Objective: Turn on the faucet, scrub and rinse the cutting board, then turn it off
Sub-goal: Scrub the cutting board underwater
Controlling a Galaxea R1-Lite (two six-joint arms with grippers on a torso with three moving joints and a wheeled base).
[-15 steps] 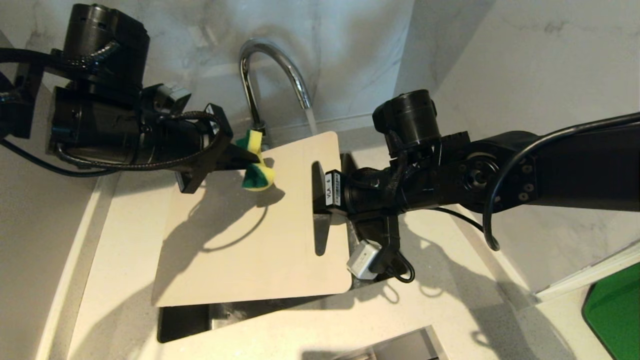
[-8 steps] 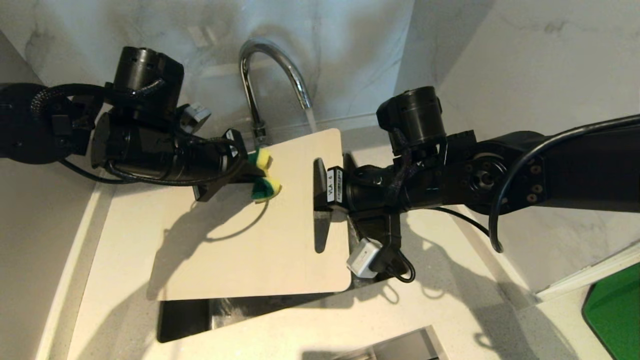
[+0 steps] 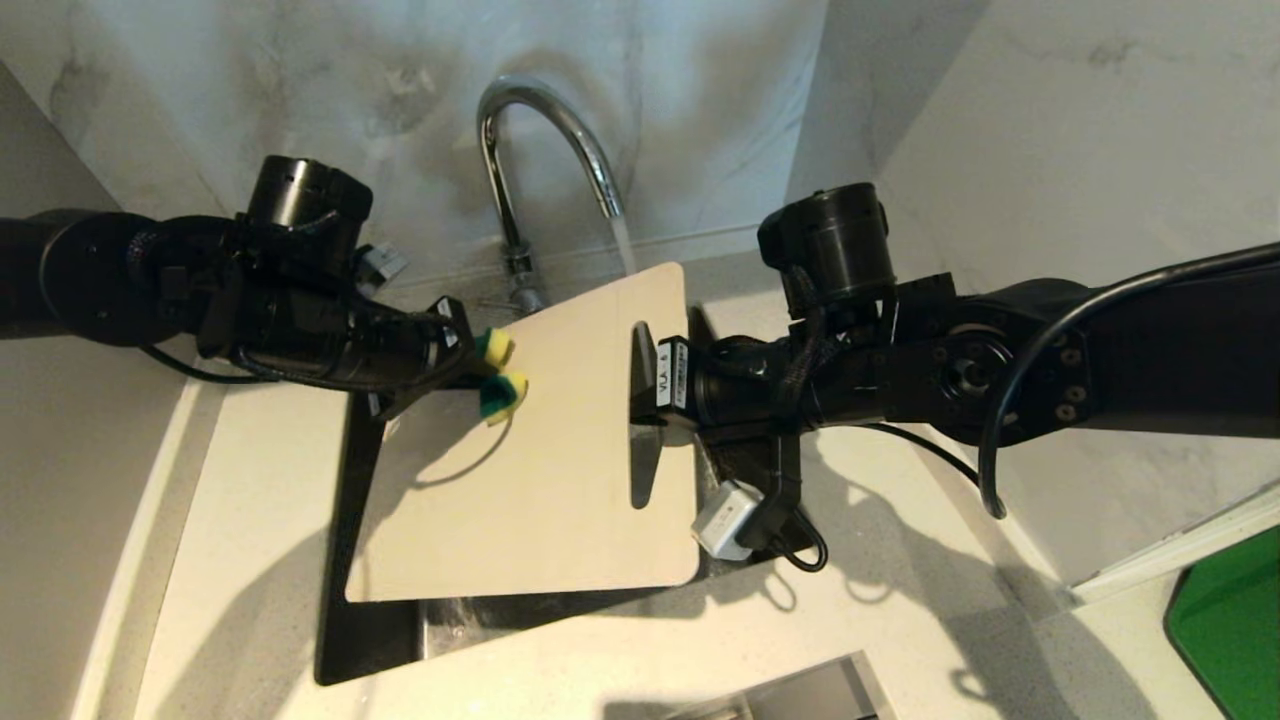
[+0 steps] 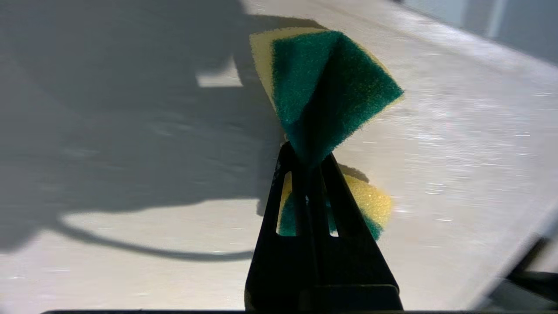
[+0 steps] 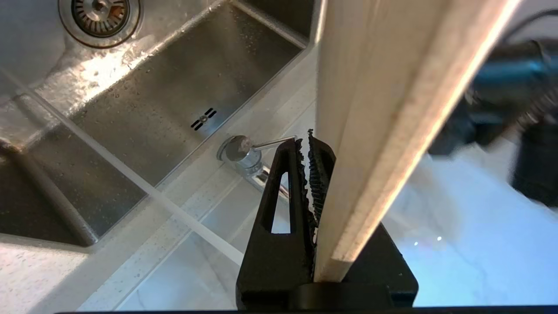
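Observation:
The cream-white cutting board [image 3: 560, 470] is held tilted over the sink. My right gripper [image 3: 640, 380] is shut on its right edge, and its edge [image 5: 392, 109] runs beside the toothed fingers [image 5: 287, 174]. My left gripper [image 3: 478, 372] is shut on a yellow and green sponge [image 3: 497, 375], pressed on the board's upper left part. In the left wrist view the sponge [image 4: 322, 87] bulges past the gripper [image 4: 307, 161] against the board [image 4: 130, 244]. The chrome faucet [image 3: 540, 130] runs, its water stream [image 3: 622, 240] falling by the board's far corner. Its lever [image 5: 270, 141] shows beside the right fingers.
The steel sink [image 5: 152, 100] with its drain [image 5: 100, 11] lies under the board, its dark opening [image 3: 350, 620] showing at the left and front. Pale stone counter [image 3: 240, 520] surrounds it and marble walls stand behind. A green item [image 3: 1230, 620] lies at the far right.
My left arm has dropped lower and drawn the sponge left and toward me across the board. The board's left edge has shifted right, uncovering the sink's left side. The right gripper keeps its hold.

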